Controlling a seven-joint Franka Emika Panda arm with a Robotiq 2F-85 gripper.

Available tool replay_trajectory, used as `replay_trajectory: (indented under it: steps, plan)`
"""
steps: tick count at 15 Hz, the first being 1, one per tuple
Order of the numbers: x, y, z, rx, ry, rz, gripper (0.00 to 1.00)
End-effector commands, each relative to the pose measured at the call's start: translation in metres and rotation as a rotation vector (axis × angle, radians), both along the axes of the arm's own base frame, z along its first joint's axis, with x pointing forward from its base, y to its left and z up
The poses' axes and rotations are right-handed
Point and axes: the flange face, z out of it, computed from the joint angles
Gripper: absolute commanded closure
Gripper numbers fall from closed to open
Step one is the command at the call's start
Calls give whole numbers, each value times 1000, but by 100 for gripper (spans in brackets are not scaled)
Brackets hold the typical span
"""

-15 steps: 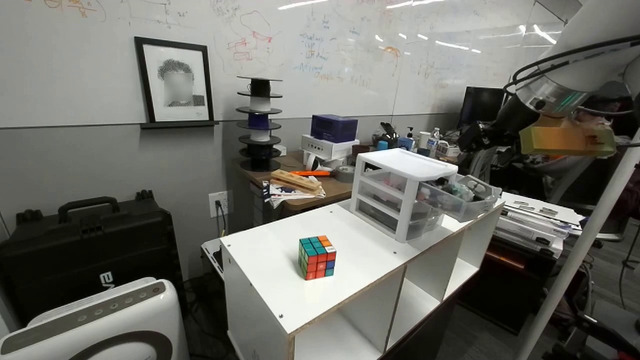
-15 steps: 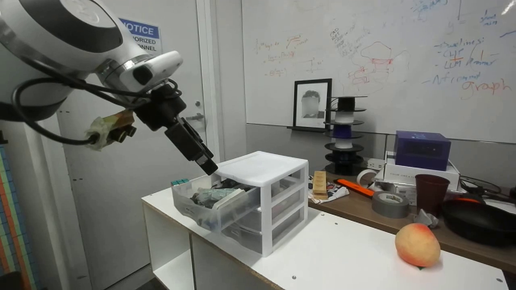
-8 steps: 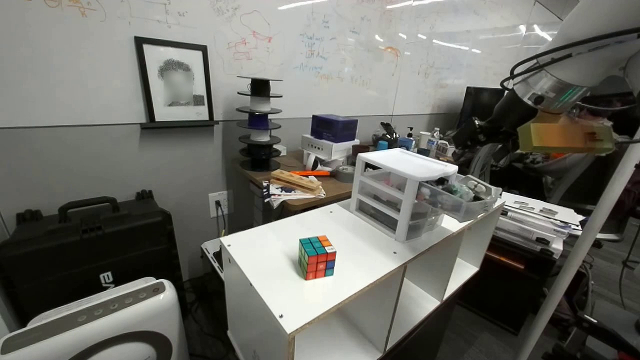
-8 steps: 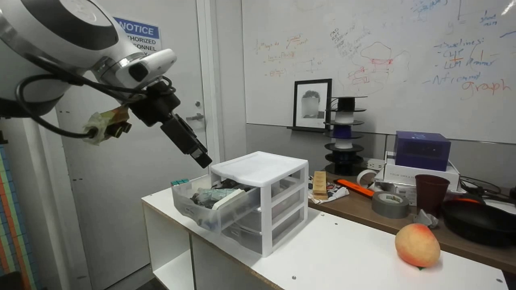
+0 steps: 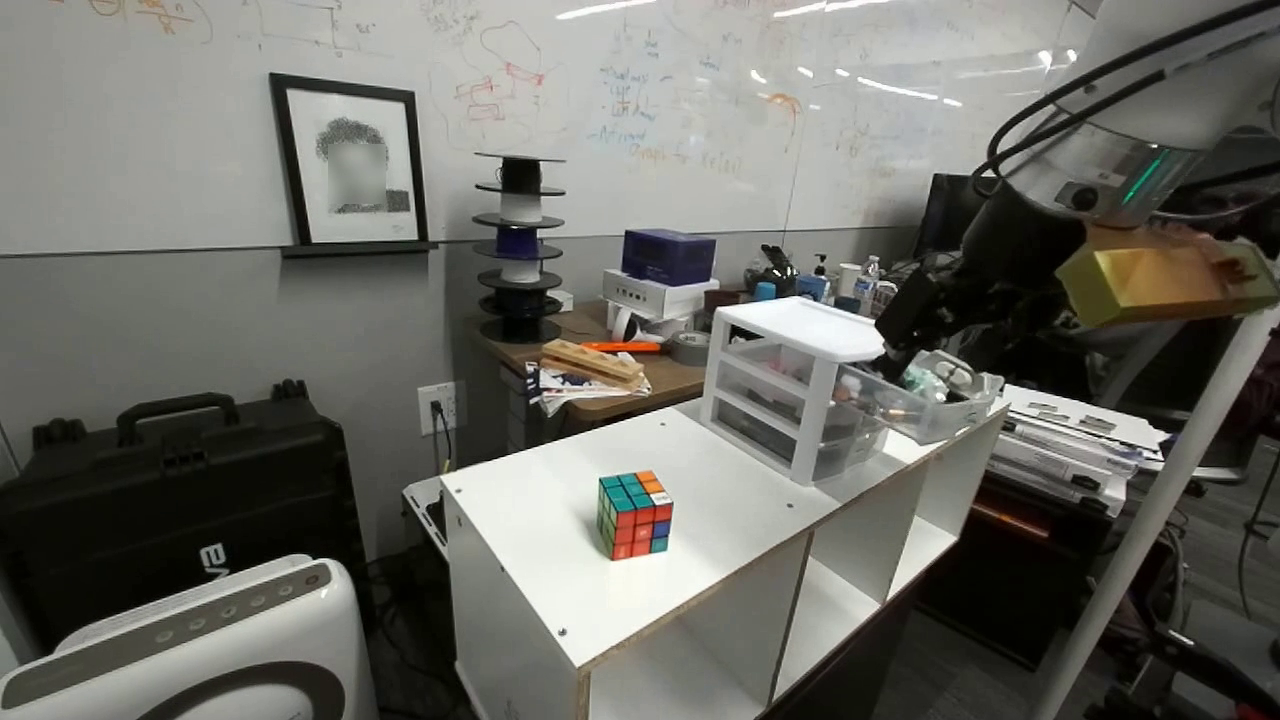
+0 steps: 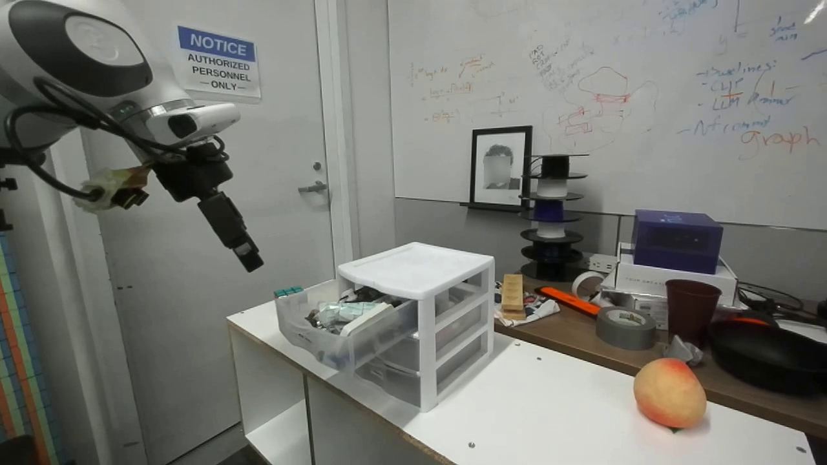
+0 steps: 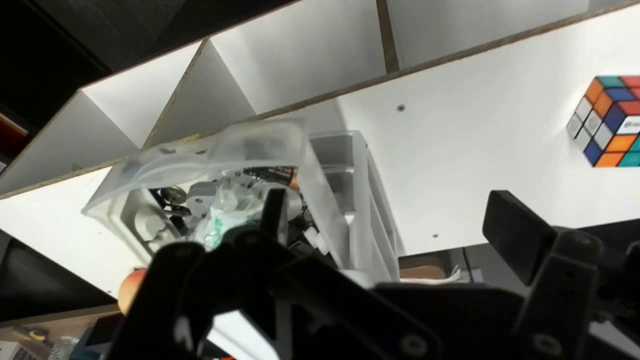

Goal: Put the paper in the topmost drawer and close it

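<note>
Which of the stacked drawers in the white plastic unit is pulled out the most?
It is the topmost drawer of translucent plastic: it juts far out of the white plastic frame, while the two translucent drawers beneath it sit mostly inside.

Crumpled greyish paper [image 6: 685, 352] lies well apart from the open, translucent topmost drawer [image 6: 376, 339]

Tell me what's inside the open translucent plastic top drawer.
The translucent plastic top drawer holds crumpled, green-marked clear plastic and a small grey piece, among other things. The crumpled plastic hides what's beneath; the black pincer blocks part of the wrist view.
</note>
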Motion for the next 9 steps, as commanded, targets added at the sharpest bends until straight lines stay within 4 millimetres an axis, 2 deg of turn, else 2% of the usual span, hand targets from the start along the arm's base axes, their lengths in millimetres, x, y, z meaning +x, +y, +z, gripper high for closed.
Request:
replay_trajectory:
  steps: [1, 6, 9]
  plan:
    - [-13, 7, 15, 7, 66, 41, 0]
    - [-25, 6, 19, 25, 179, 105, 0]
    - [-30, -13, 15, -1, 263, 98, 0]
